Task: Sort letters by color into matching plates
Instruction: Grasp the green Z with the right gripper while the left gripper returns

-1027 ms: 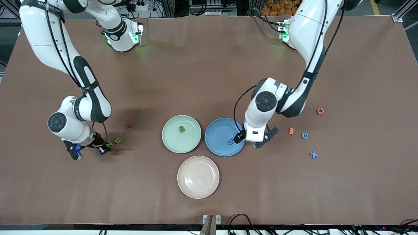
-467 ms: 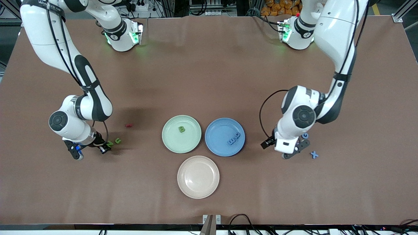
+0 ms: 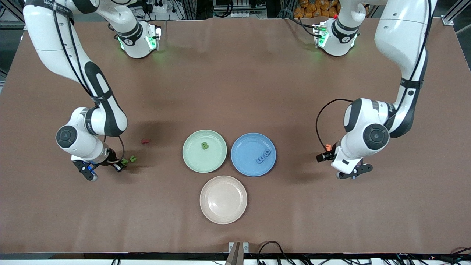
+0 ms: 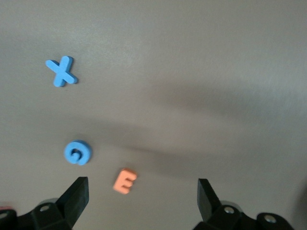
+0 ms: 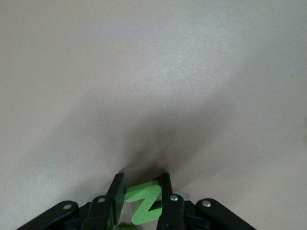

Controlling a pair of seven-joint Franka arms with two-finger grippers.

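Status: we see the right gripper (image 5: 142, 200) low at the table toward the right arm's end, fingers clamped on a green N (image 5: 144, 202). In the front view that N (image 3: 125, 161) sits at the fingertips, with another green letter (image 3: 133, 159) just beside it and a red letter (image 3: 145, 141) farther from the camera than both.

Left gripper (image 4: 143, 194) hangs over the table toward the left arm's end, fingers spread wide with nothing between them. Under it we see an orange E (image 4: 124, 180), a blue G (image 4: 76, 152) near that E, and a blue X (image 4: 61, 71) well apart from the G.

Mint green plate (image 3: 191, 162) holds one green B (image 3: 204, 145). Blue plate (image 3: 244, 165), just beside it toward the left arm's end, holds two blue letters (image 3: 265, 156) touching each other. Cream plate (image 3: 223, 213) sits nearer the camera than both, between them.
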